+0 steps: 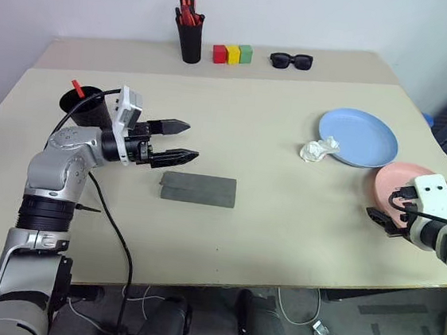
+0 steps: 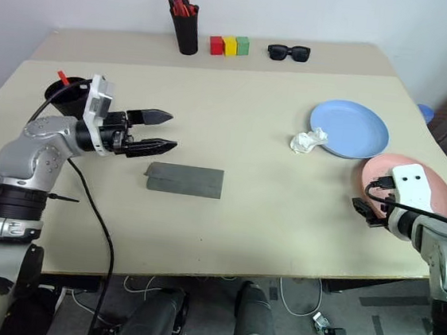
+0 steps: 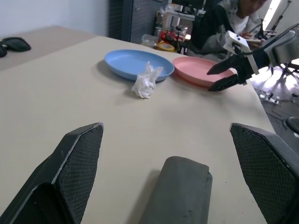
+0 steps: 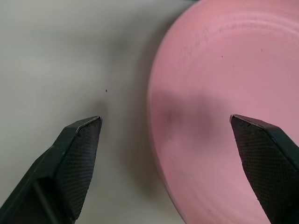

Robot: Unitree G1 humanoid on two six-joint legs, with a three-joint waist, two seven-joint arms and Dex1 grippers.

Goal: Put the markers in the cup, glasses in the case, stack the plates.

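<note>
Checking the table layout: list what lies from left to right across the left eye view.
cup → left gripper → case → crumpled tissue → blue plate → pink plate

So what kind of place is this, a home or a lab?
Likely a lab or workshop: a beige table laid out with test props, a person seated among cluttered equipment, and loose cables on the floor.
</note>
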